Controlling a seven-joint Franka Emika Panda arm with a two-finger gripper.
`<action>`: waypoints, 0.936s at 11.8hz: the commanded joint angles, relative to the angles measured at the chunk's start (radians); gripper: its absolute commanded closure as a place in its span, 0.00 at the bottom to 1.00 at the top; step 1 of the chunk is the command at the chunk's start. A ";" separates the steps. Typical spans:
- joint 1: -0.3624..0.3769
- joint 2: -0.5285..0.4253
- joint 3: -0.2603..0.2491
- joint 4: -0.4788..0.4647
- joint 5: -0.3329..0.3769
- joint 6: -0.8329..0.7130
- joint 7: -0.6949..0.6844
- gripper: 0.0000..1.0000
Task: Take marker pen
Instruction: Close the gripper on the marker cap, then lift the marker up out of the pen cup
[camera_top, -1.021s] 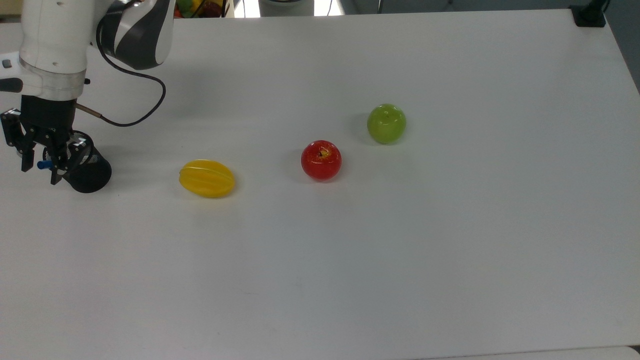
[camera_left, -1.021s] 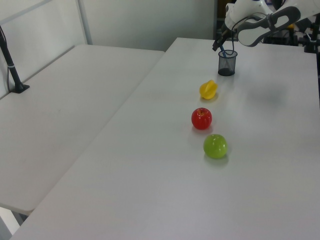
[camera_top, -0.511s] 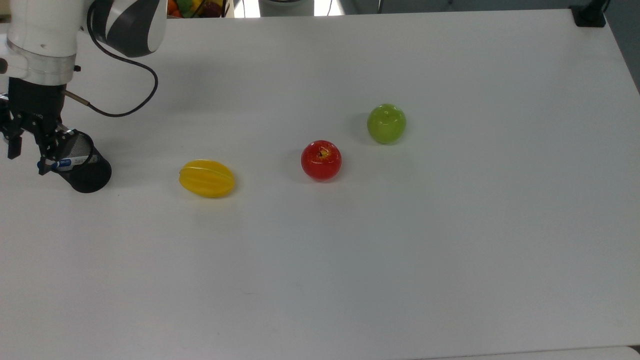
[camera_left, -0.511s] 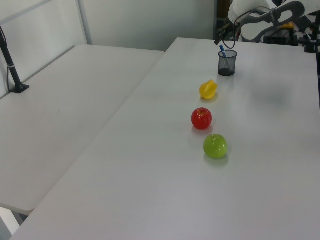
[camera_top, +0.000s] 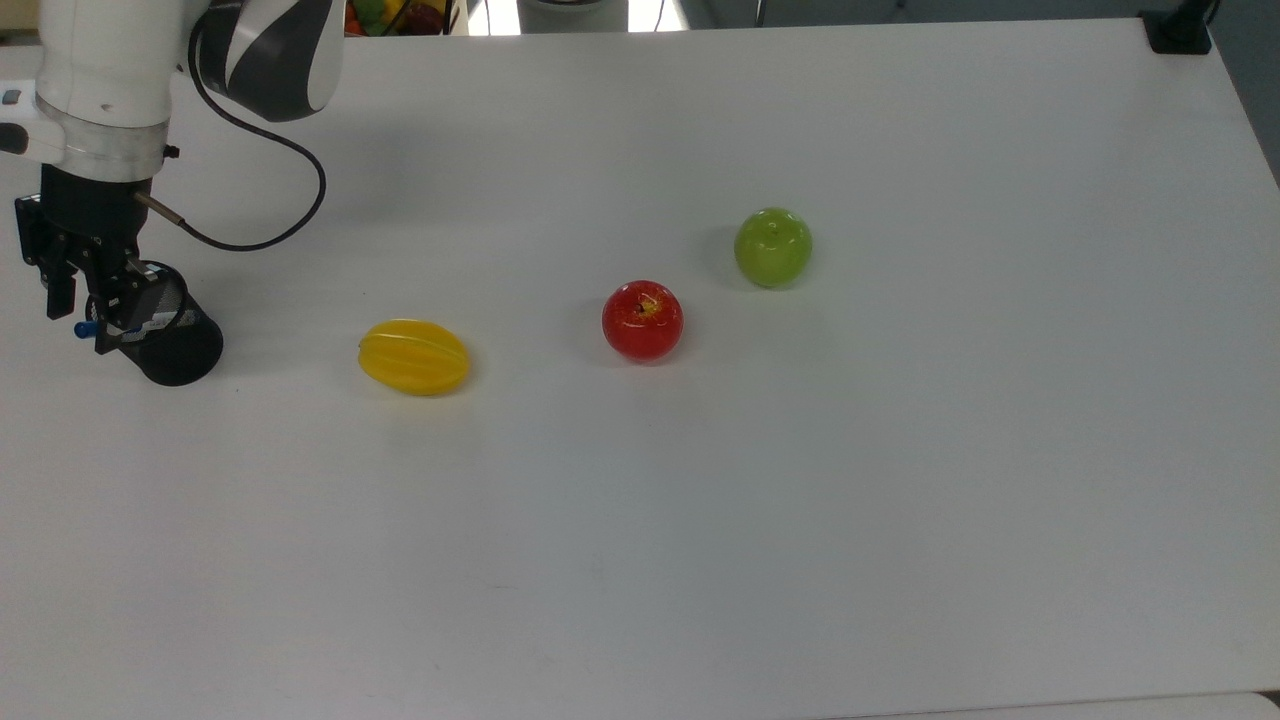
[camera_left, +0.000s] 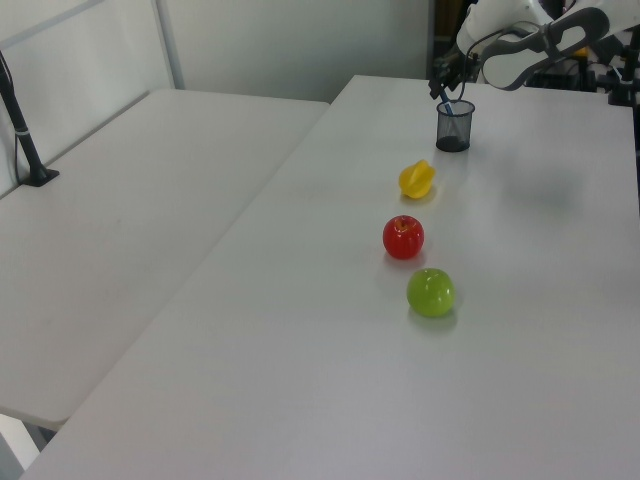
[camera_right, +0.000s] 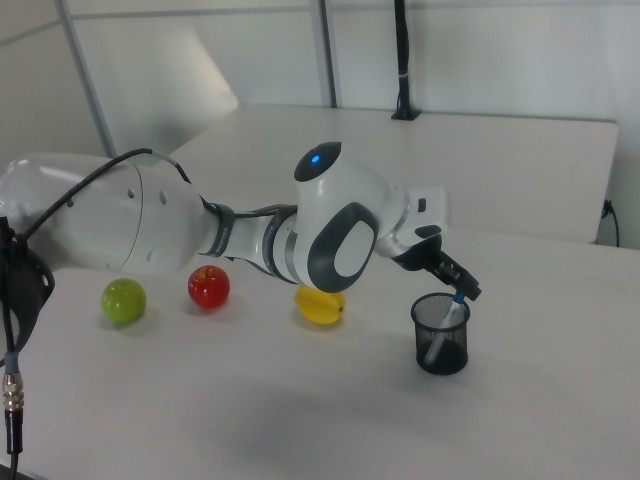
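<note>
The black two-finger gripper (camera_top: 88, 315) is closing on the white, blue-tipped marker pen (camera_right: 444, 322) (leaning, lower end inside the black mesh cup (camera_right: 440, 334)), at the top view's far left; a yellow ridged fruit (camera_top: 414, 356) lies to the top view's right.

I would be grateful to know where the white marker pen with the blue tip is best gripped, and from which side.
Grip the white marker pen at its upper end, near the blue tip, coming from above. It leans tilted in the black mesh cup, so just that end clears the rim; the mesh walls block the rest. The gripper is already there.
</note>
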 joint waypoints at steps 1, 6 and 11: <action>0.008 -0.026 -0.004 -0.032 0.000 0.002 0.022 0.56; 0.009 -0.024 -0.004 -0.032 -0.006 0.002 0.005 0.66; 0.008 -0.023 -0.004 -0.034 -0.017 0.002 -0.033 0.77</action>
